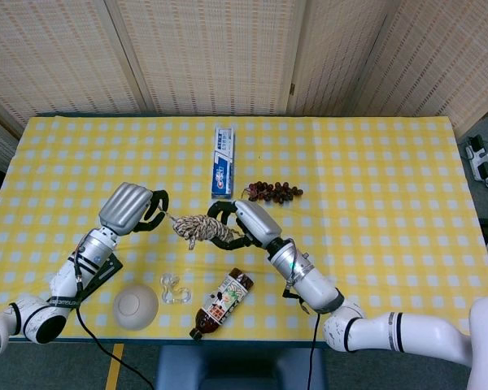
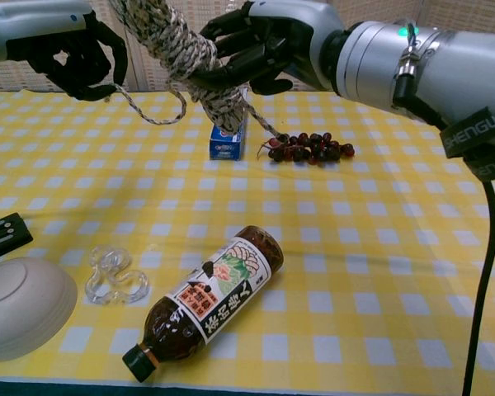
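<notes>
We see the right hand [image 1: 242, 221] holding a bundle of rope [image 1: 200, 228] up in the air above the table [image 1: 374, 179], its dark fingers [image 2: 231, 58] wrapped around the coils. The left hand [image 1: 134, 210] is just beside the bundle, fingers curled in around the loose rope end [image 2: 144, 111] — that strand runs from this hand to the coils and hangs in a slack loop between them. Both hands are raised off the yellow checked cloth, close together, left of the table's middle.

Behind the rope lies a toothpaste box [image 1: 223, 160], and near it to the right a bunch of dark grapes [image 1: 272, 192]. Nearer the front edge a brown bottle [image 1: 221, 303] lies on its side with its cap toward the edge. Left of the bottle sits a small clear glass piece [image 1: 172, 288], then a white bowl [image 1: 135, 307] turned upside down. A flat black object [image 2: 2, 233] lies beside the bowl — we cannot tell what it is.
</notes>
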Robot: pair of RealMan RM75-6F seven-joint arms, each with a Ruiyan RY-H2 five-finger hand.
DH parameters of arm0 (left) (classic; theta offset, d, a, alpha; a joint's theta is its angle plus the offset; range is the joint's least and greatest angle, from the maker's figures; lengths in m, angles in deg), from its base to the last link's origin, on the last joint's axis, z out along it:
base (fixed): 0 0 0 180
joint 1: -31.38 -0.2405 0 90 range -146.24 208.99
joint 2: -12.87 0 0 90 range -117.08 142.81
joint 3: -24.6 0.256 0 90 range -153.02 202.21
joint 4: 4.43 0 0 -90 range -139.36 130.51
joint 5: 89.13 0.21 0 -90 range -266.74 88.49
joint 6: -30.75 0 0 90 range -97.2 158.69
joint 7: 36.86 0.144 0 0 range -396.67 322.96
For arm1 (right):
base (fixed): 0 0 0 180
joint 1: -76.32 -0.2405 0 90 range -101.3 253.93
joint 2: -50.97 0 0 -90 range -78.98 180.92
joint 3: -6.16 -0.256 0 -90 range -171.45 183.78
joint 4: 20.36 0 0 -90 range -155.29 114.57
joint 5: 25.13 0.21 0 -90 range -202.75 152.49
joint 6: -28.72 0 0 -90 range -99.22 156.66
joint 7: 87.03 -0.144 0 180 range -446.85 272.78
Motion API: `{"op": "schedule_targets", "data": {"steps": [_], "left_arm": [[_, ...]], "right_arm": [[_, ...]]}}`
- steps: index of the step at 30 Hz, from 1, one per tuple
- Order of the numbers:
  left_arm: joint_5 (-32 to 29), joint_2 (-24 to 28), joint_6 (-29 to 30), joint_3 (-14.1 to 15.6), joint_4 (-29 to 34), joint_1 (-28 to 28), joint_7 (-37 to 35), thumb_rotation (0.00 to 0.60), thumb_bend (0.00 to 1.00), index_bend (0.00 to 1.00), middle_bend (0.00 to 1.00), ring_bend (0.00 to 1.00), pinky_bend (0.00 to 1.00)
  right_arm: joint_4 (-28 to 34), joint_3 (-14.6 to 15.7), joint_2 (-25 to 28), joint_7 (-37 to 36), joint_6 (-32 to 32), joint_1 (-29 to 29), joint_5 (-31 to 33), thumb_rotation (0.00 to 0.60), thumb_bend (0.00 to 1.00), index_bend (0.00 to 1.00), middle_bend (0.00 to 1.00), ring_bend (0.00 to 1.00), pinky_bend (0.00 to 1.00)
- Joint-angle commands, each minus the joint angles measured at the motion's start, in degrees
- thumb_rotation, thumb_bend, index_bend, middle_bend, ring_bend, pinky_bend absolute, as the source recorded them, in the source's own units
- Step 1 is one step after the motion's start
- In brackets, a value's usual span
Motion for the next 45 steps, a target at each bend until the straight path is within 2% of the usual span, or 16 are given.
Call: {"op": "schedule_targets", "data": {"steps": [1, 6, 9, 16, 22, 28, 33, 45], "left_arm": [[-1.39, 0.56, -0.24, -1.06, 1.06, 1.01, 1.67, 0.6, 0.53, 0.64, 0.84, 0.77, 0.76], [-2.02, 1.14, 0.19, -1.65, 2.39, 1.78, 4.03, 0.6, 0.53, 0.64, 0.84, 0.77, 0.76], [-1.69, 1.36, 1.54, -1.82, 4.31, 2.5, 8.4, 0.6, 0.53, 0.63, 0.84, 0.77, 0.76], [-3.59, 0.32, 5.93, -1.9, 8.72, 2.58, 16.52, 0.6, 0.53, 0.63, 0.84, 0.77, 0.76], [-3.29, 0.24, 7.67, -1.55, 11.62, 2.49, 19.02, 0.6, 0.53, 0.63, 0.84, 0.77, 0.76], [-2.11, -0.5, 9.68, -0.62, 13.43, 1.78, 20.31, 0.6, 0.53, 0.63, 0.84, 0.77, 0.76], [-1.03, -1.41, 11.34, 0.41, 14.65, 1.08, 21.98, 0.6, 0.53, 0.63, 0.84, 0.77, 0.76], [-1.55, -4.21, 15.62, 0.25, 14.58, -0.72, 23.05, 0.6, 0.53, 0.63, 0.84, 0.77, 0.76]], "right_arm": [[1.71, 2.37, 1.18, 6.02, -0.83, -2.43, 3.88, 0.6, 0.44, 1.0, 0.89, 1.0, 0.98], [1.97, 3.35, 0.61, 11.2, -0.42, -4.92, 9.36, 0.6, 0.44, 1.0, 0.89, 1.0, 0.98], [0.75, 4.13, -1.28, 16.89, 1.1, -8.17, 16.2, 0.6, 0.44, 1.0, 0.89, 1.0, 0.98], [-1.23, 2.91, -4.57, 24.7, 5.01, -14.22, 30.47, 0.6, 0.44, 1.0, 0.89, 1.0, 0.98], [-3.87, 1.65, -7.07, 27.62, 6.86, -17.58, 36.9, 0.6, 0.44, 1.0, 0.89, 1.0, 0.98], [-6.6, -1.42, -9.55, 26.86, 8.1, -19.18, 42.35, 0.6, 0.44, 1.0, 0.89, 1.0, 0.98], [-9.49, -5.21, -12.62, 23.74, 9.93, -19.62, 45.09, 0.6, 0.44, 1.0, 0.89, 1.0, 0.98], [-12.97, -11.8, -19.96, 10.15, 14.37, -15.49, 39.67, 0.6, 0.44, 1.0, 0.89, 1.0, 0.98]]}}
